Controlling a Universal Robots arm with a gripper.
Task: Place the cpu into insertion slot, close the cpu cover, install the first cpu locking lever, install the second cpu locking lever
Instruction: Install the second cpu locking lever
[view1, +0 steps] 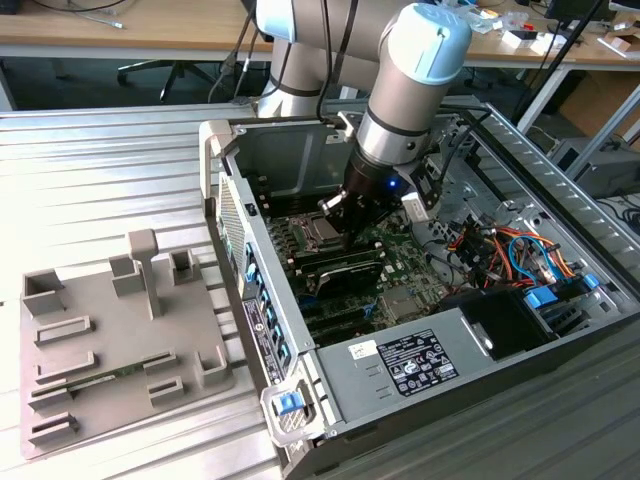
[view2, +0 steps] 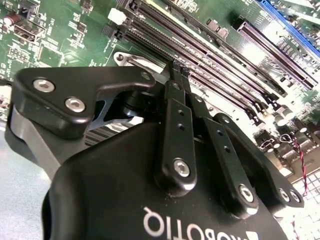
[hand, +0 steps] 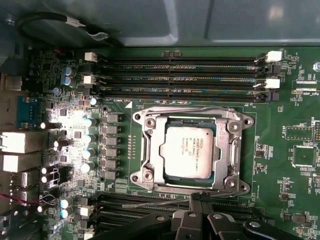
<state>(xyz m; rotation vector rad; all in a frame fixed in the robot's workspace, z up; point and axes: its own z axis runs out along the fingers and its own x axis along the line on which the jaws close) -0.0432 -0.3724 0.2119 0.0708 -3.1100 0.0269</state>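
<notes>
First wrist view: tool (hand: 200, 202) beside cpu cover (hand: 150, 150) edge.

Open computer case (view1: 420, 375) lies on the slatted table (view1: 90, 180), with the fixture tray (view1: 100, 350) just beside it on the exterior view's left. Motherboard (hand: 285, 165) sits flat in the case; the cpu (hand: 188, 151) lies in the socket under the cpu cover (hand: 150, 150), RAM slots (hand: 180, 77) on two opposite sides of the socket. Gripper (hand: 200, 200) is down inside the case just beside the socket edge, over a thin lever (hand: 155, 204); drive cables (view1: 510, 255) lie at the exterior view's right of the board.
</notes>
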